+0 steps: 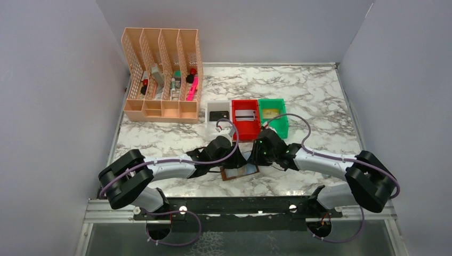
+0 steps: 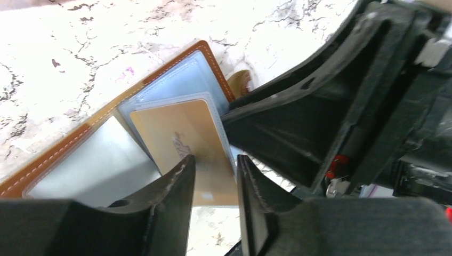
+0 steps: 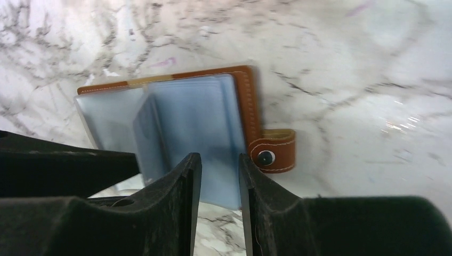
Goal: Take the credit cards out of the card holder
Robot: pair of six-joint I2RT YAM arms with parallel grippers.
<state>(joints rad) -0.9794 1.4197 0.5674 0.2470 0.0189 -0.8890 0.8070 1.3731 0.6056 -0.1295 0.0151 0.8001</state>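
Top external view is showing you well into the job. Beyond both tools, three bins are each holding something flat: a black card (image 1: pixel 218 115) in the white bin (image 1: pixel 210 109), a silvery card (image 1: pixel 245 114) in the red bin (image 1: pixel 245 131), and a pale yellowish piece (image 1: pixel 270 112), which I am taking for a card, in the green bin (image 1: pixel 281 126). I am judging those three as already out.

At least one is remaining. The holder (image 1: pixel 240 173) is lying open on the desk (image 1: pixel 320 101), right under the tips of your left tool (image 2: pixel 216 160) and your right tool (image 3: pixel 218 158), which are meeting over it from opposite sides. A gold card (image 2: pixel 181 125) is sitting in a sleeve just ahead of the left tool, its near edge running under the fingers. Whether other sleeves are hiding more cards, I cannot tell.

Both tools are showing only a narrow gap between the jaws. I cannot tell whether the left one is pinching the gold card or merely hovering over it, nor whether the right one is nipping a sleeve.

The holder is looking like brown leather with pale stitching, its blue-grey sleeves (image 3: pixel 186 114) fanning like pages, one lifting left of the right tool's tips. Its snap tab (image 3: pixel 272 151) is sticking out unfastened, just right of those tips.
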